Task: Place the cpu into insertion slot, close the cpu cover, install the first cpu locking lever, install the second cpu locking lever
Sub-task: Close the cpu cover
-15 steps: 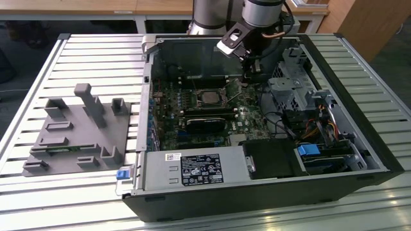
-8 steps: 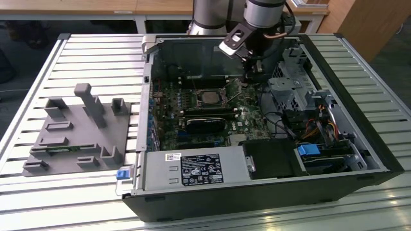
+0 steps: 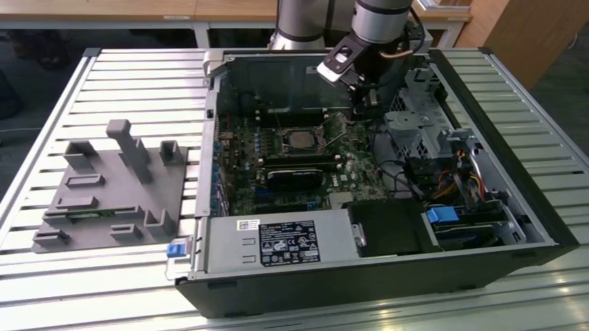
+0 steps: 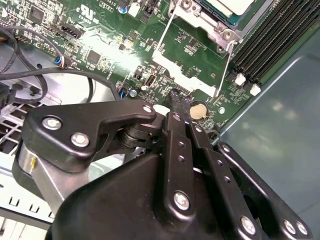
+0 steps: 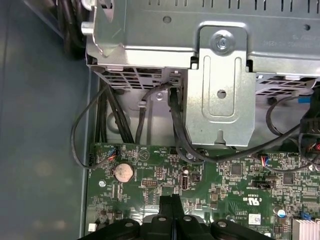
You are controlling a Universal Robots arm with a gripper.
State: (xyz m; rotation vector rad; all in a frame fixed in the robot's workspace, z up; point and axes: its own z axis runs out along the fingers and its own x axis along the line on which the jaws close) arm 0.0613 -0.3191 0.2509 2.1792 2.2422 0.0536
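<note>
Pincer [image 4: 176, 98] closed over motherboard [image 4: 100, 45]; second wrist view catches the cpu [image 4: 226, 4] edge

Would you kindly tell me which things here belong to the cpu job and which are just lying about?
Job: cpu, cover, lever, end effector.
Lying about: grey fixture, power supply, coin battery, memory slots, cables.
</note>
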